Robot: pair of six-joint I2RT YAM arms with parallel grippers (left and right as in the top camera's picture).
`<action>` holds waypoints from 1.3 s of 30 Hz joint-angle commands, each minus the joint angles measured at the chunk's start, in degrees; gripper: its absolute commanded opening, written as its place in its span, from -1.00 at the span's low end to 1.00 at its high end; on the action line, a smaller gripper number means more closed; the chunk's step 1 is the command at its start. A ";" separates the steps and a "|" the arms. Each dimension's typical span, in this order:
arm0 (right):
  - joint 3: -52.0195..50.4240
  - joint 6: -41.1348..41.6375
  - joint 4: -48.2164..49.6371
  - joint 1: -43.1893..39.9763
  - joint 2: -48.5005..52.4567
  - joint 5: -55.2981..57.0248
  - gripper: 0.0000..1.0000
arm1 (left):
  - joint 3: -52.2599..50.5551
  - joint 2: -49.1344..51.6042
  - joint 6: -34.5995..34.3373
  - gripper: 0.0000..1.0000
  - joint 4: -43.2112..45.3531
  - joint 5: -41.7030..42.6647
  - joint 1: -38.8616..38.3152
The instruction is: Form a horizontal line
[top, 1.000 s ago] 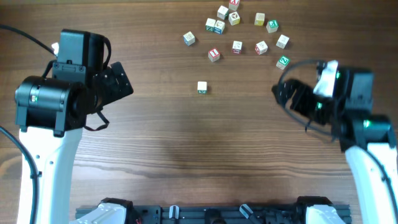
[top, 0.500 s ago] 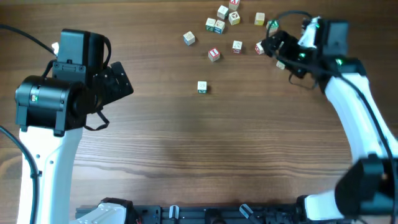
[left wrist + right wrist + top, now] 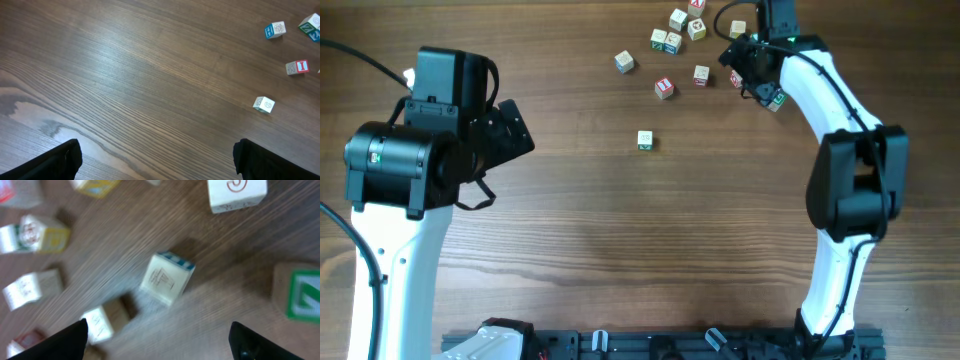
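Observation:
The horizontal line is out of view; only loose single letter cubes show. Several whitish cubes lie scattered at the table's far side, among them a red-marked cube (image 3: pixel 664 88) and a green-marked cube (image 3: pixel 777 99). One lone cube (image 3: pixel 645 141) sits nearer the middle. My right gripper (image 3: pixel 745 60) hovers over the cluster, open, with bare wood between its fingers (image 3: pixel 160 345). A blue-topped cube (image 3: pixel 166 278) lies just ahead of it, and a small cube (image 3: pixel 100 325) lies by its left fingertip. My left gripper (image 3: pixel 515 130) stands open and empty at the left (image 3: pixel 157 162).
More cubes lie around the right gripper: a green Z cube (image 3: pixel 300 292) at the right, a white cube (image 3: pixel 236 192) ahead and a yellow-sided cube (image 3: pixel 35 232) at the left. The left wrist view shows the lone cube (image 3: pixel 263 104) at the right on dark wood.
My right arm has swung from the table's right side up and left to the cube cluster at the far edge. The left arm has not moved.

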 commanded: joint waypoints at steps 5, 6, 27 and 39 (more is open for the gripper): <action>1.25 6.91 6.47 -0.02 6.75 2.99 0.55 | 0.15 0.00 -0.55 1.00 0.11 -0.70 0.35; 1.25 6.88 6.84 -0.02 7.19 3.30 0.50 | 0.15 0.00 -0.55 1.00 0.11 -0.70 0.35; 1.29 -24.09 -6.75 2.16 -8.96 0.09 -0.40 | 0.15 0.00 -0.55 1.00 0.11 -0.70 0.35; -2.49 -27.36 -19.71 13.64 -17.49 4.02 -0.43 | 0.15 0.00 -0.55 1.00 0.11 -0.70 0.35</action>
